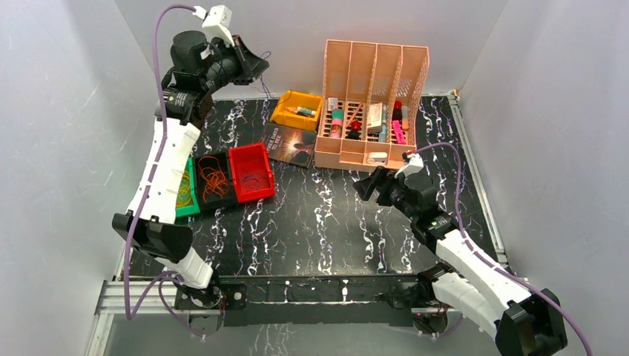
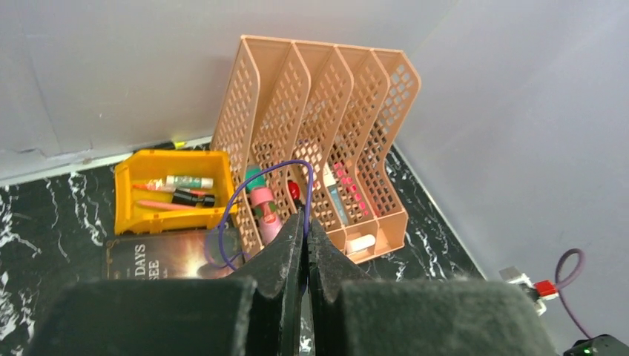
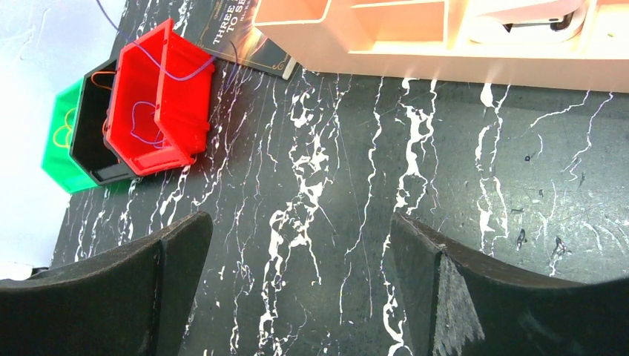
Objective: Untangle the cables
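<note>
black marbled worktop (image 1: 319, 230) is walled in grey. nearest, the right gripper (image 1: 373, 185) is held wide and empty over the middle, probably kept ready for a strand. at the left edge, yellow cables (image 1: 183, 191) are kept in a green bin (image 3: 56, 163), orange cables (image 1: 215, 182) in a black bin (image 3: 89, 144). a purple cable (image 2: 297, 161) is dangled clear of the red bin (image 3: 174, 104) near the far left corner, pinched in the closed left gripper (image 2: 305, 226), seemingly lifted to draw it free.
</note>
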Robot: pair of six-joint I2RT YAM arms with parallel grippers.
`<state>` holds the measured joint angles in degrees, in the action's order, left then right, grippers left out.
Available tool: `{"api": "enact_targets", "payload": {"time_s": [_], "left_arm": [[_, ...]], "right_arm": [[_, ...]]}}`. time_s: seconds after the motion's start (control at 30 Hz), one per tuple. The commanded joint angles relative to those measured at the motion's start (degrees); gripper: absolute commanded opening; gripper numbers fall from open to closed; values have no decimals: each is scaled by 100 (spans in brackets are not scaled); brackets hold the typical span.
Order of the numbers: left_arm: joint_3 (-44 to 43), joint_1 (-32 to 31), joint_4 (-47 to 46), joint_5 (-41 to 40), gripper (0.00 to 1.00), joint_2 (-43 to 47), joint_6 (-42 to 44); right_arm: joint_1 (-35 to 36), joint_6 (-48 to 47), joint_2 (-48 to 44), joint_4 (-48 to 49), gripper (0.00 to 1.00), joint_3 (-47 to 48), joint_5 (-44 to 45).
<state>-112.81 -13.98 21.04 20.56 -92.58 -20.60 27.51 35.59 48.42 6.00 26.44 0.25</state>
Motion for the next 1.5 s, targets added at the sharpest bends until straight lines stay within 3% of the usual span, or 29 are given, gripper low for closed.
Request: {"api": "enact_targets", "payload": {"time_s": [0.0,0.4,0.8,1.47], "left_arm": [[-519,16,-285,407,0,109,-221],[-2123,12,-162,508,0,-295,-398],[-2589,22,698,-968,0,-32,787],[-857,22,890,-1871,0,843,1273]], "right_arm": [[12,25,-61,129,98,-7,76],[11,26,-99,112,98,-16,87],[11,35,-25,147,98,-8,29],[15,66,163,252,98,-33,-66]]}}
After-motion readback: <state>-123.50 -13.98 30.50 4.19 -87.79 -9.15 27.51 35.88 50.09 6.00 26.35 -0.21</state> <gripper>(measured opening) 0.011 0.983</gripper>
